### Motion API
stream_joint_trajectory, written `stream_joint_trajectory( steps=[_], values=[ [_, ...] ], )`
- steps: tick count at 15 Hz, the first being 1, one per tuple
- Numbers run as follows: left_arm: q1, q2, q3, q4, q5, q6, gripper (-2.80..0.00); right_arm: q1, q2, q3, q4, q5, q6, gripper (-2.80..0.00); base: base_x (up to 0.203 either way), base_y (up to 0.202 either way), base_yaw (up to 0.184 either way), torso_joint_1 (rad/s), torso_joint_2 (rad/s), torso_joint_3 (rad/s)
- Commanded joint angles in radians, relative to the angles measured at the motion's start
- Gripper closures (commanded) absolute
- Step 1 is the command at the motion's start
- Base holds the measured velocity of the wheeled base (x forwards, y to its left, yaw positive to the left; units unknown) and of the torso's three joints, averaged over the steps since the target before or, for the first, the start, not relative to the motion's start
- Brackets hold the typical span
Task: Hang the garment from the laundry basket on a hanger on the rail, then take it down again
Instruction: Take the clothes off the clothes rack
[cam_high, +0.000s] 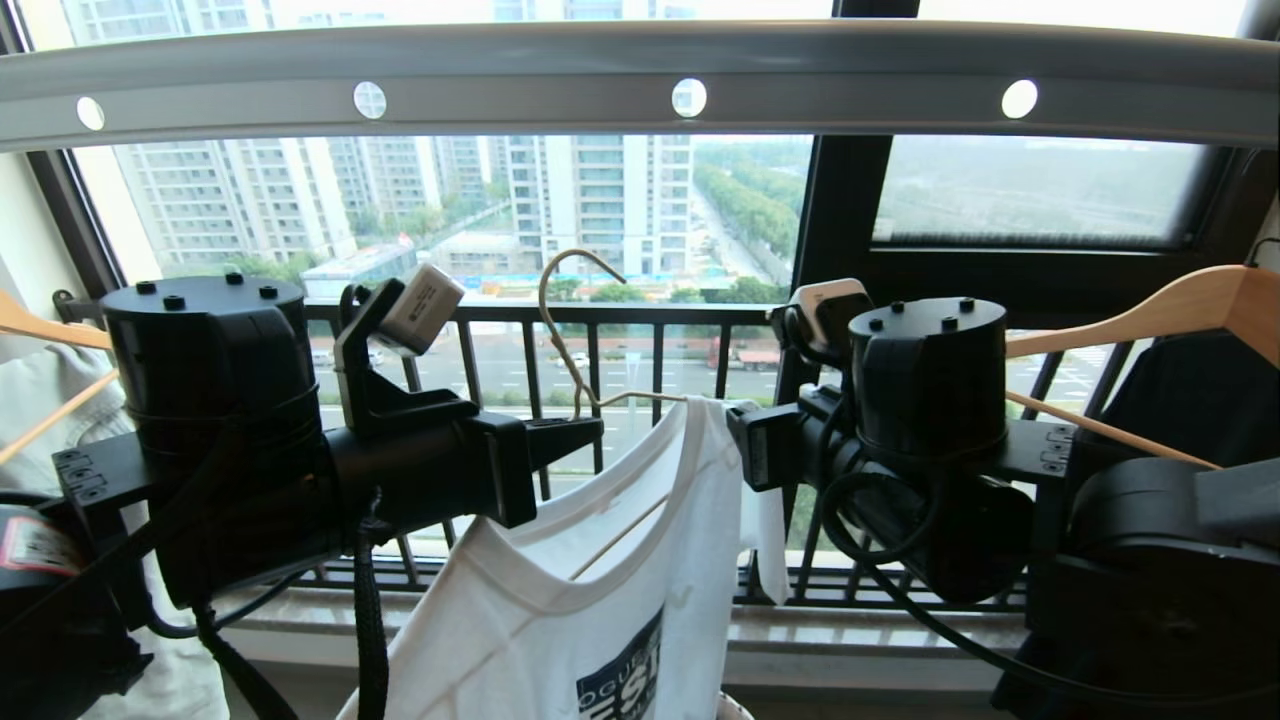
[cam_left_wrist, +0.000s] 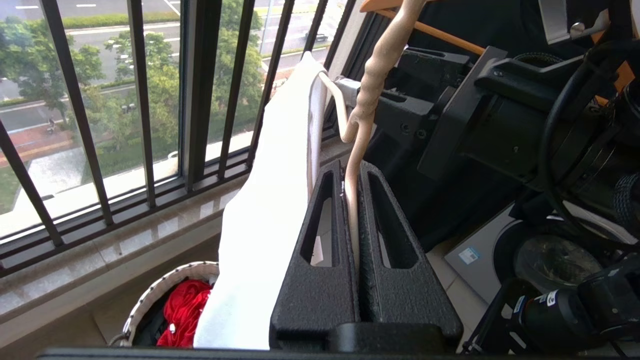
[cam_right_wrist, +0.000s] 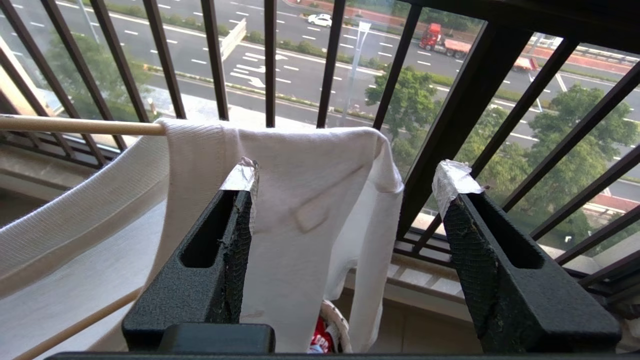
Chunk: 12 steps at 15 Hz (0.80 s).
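White T-shirt (cam_high: 600, 590) draped on the cream hanger (cam_high: 570, 330), below the rail (cam_high: 640, 85)

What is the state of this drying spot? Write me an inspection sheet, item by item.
Surface: stone window sill, bare where visible.
Job's things: garment draped on the hanger; hook below the rail, not on it. Laundry basket below, red cloth inside.
Clutter: wooden hangers with clothes at both sides.
Grippers: left gripper shut on the hanger's neck; right gripper open, fingers by the shirt's shoulder, not gripping.
Cables: black cables hang from both arms.
Surroundings: black window railing, street and towers beyond.
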<state>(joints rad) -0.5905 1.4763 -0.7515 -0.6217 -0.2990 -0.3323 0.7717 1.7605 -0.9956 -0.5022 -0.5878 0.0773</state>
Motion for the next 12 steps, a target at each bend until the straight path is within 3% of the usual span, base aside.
stream_joint_trajectory(
  steps=[1,4,9,12],
  values=[
    [-0.02,0.013,-0.001,-0.028,0.027,-0.005,0.0,0.027,0.076,-0.016,-0.027,-0.066,-0.007,-2.8,0.0,0.0,0.0,0.0,0.0,0.0],
    [-0.062,0.014,-0.002,-0.036,0.091,-0.004,0.0,0.031,0.072,-0.017,-0.028,-0.092,-0.013,-2.8,0.0,0.0,0.0,0.0,0.0,0.0],
    [-0.069,0.045,-0.004,-0.038,0.112,-0.004,0.0,0.064,0.039,-0.008,-0.027,-0.095,-0.022,-2.8,0.0,0.0,0.0,0.0,0.0,0.0],
    [-0.075,0.062,-0.014,-0.065,0.168,-0.004,0.0,0.067,0.049,-0.006,-0.027,-0.095,-0.022,-2.8,0.0,0.0,0.0,0.0,0.0,0.0]
  ],
)
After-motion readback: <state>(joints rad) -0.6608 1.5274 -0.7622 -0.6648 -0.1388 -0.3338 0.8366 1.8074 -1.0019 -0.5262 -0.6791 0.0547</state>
